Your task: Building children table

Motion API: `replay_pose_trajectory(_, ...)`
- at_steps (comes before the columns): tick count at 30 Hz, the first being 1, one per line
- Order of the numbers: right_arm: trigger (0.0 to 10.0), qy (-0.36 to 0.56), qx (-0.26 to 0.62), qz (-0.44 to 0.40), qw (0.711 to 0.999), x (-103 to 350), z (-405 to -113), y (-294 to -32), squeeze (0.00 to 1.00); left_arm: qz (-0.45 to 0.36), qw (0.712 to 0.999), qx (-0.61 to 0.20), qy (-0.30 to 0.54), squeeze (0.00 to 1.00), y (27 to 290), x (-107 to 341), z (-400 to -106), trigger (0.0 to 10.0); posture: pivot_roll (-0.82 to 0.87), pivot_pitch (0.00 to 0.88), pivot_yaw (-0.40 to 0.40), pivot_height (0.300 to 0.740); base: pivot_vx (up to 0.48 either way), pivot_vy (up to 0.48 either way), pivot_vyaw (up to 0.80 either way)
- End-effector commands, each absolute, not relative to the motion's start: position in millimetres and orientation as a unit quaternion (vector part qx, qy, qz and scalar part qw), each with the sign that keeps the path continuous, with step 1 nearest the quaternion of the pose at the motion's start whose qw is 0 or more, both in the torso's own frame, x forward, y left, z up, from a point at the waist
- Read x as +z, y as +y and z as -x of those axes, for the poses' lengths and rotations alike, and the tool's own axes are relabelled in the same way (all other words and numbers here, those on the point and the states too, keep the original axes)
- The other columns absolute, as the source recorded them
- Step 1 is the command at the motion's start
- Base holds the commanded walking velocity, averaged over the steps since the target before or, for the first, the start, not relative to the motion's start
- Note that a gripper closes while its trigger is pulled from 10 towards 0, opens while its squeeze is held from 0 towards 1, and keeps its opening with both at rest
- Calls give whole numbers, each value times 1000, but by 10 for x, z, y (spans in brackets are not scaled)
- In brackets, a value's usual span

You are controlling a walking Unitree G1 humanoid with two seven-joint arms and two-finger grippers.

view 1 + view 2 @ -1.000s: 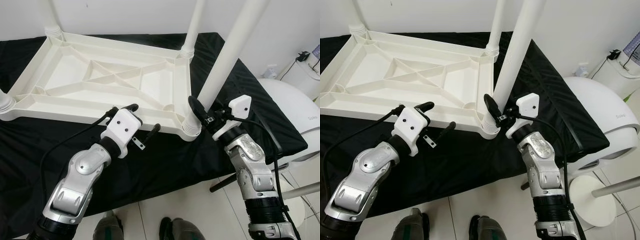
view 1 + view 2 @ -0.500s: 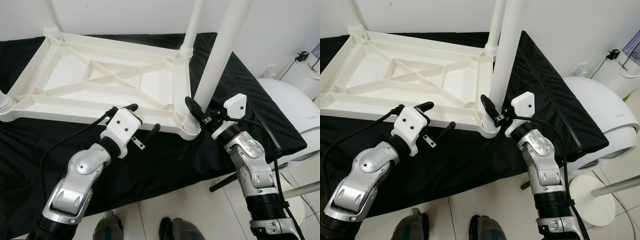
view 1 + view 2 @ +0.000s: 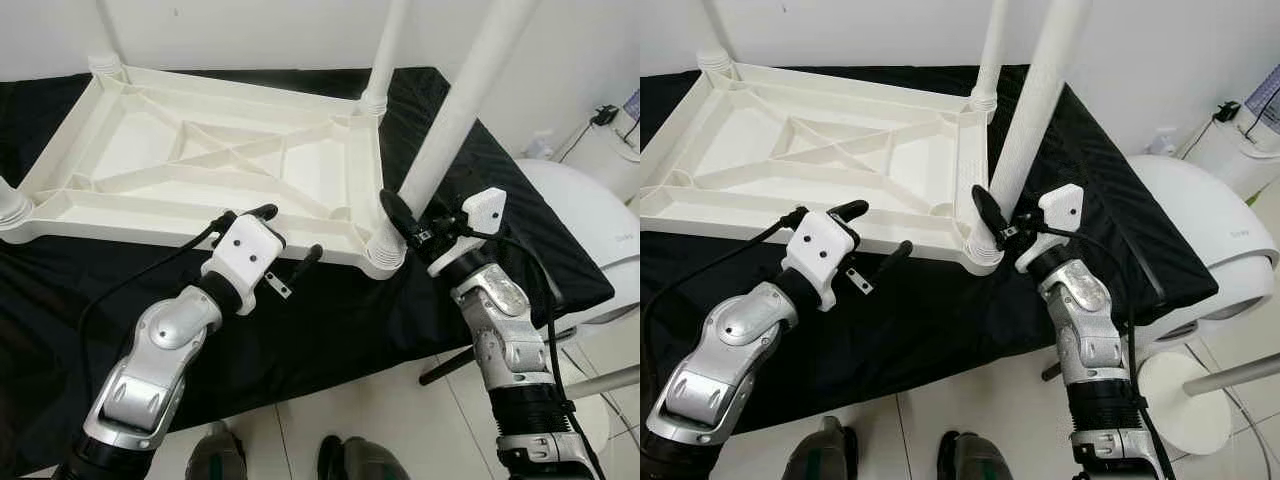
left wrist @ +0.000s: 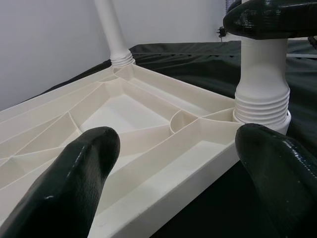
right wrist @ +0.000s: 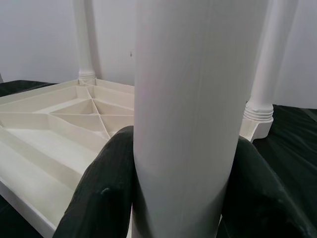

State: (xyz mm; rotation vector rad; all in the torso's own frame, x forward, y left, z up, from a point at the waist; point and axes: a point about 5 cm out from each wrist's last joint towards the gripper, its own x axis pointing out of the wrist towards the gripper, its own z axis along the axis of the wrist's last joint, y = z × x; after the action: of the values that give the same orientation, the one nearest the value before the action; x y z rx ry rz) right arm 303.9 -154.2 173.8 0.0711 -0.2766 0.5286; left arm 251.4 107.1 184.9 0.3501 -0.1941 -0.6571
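— Table?
— Tabletop (image 3: 215,165) upside down on black cloth (image 3: 330,320). Near corner leg (image 3: 455,110) in its socket, leaning.
— Your grippers?
— My right gripper (image 3: 408,228) clamps that leg's base. My left gripper (image 3: 285,232) spread wide at the near rim, holding nothing.

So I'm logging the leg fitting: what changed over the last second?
The near-right table leg, gripped by the right hand, straightened slightly and then tilted back to the right, its base staying in the corner socket. The left hand stayed open at the near edge of the upside-down tabletop, which did not move.
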Motion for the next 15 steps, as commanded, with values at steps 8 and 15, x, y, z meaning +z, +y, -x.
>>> replay_pose_trajectory(8, 10000, -75, 213, -39, 973, 1500, -3065, -1683, 0, -168, 927, -323, -89, 0, 1066, 1840, -2491, 10000, 68, 122, -95, 740, 0, 0, 0)
replay_pose_trajectory(15, 10000, -55, 224, -24, 973, 1517, -3113, -1661, 0, -168, 927, -323, -90, 0, 1065, 1848, -2490, 10000, 71, 120, -98, 740, 0, 0, 0)
